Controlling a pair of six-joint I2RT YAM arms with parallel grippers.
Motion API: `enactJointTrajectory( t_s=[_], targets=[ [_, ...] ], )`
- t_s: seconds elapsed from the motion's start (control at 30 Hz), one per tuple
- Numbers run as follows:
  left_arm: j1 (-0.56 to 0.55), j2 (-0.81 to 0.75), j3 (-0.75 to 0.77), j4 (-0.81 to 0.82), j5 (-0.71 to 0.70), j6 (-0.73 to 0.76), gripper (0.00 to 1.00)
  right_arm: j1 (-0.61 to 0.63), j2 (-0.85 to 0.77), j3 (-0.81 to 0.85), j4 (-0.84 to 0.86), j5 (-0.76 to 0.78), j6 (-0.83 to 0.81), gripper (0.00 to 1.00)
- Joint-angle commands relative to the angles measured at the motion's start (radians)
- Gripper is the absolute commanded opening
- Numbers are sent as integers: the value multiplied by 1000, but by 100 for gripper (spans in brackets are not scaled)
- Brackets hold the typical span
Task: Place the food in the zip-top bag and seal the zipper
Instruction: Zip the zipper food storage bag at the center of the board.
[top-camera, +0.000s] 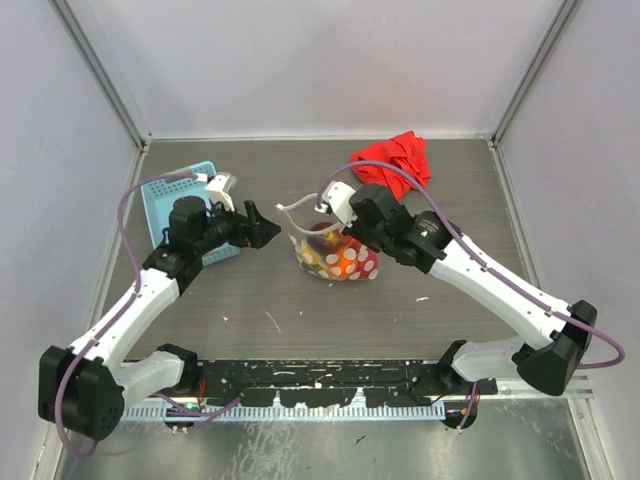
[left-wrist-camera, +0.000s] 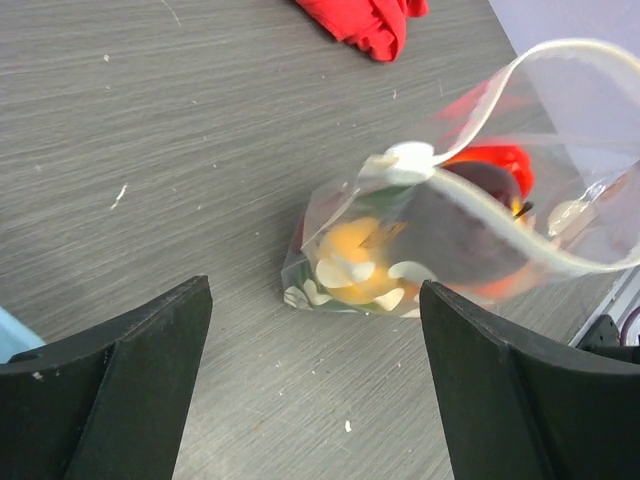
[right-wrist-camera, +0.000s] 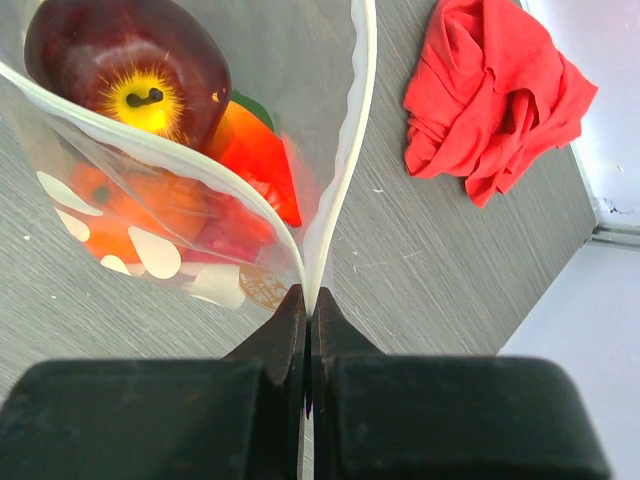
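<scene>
The clear dotted zip-top bag (top-camera: 338, 258) sits mid-table with the toy fruits inside: a dark purple one (right-wrist-camera: 120, 65) on top, orange (right-wrist-camera: 250, 150) and red ones below. Its mouth gapes open, the two lips of the zipper (right-wrist-camera: 350, 150) curving apart. My right gripper (right-wrist-camera: 308, 305) is shut on one end of the zipper, where the lips meet, and holds that end up. In the top view it is at the bag's upper edge (top-camera: 325, 215). My left gripper (top-camera: 268, 232) is open and empty, just left of the bag (left-wrist-camera: 400, 250), with the wide-apart fingers (left-wrist-camera: 130, 380) above bare table.
A red cloth (top-camera: 395, 160) lies at the back right, behind the bag. A light blue basket (top-camera: 170, 200) stands at the back left, under my left arm. Grey walls close in the table on three sides.
</scene>
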Motion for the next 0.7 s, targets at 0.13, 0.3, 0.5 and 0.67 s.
enactJointTrajectory(
  t_s=[0.13, 0.3, 0.5, 0.67],
  targets=[
    [6, 123, -185, 615, 141, -38, 87, -30, -103, -91, 120, -10, -78, 1],
    [6, 270, -171, 744, 261, -18, 87, -30, -119, -114, 130, -20, -80, 1],
    [7, 360, -137, 844, 355, 76, 91, -30, -162, -138, 156, -27, -89, 1],
    [10, 423, -65, 843, 453, 114, 89, -30, -168, -139, 166, -22, -101, 1]
  ],
)
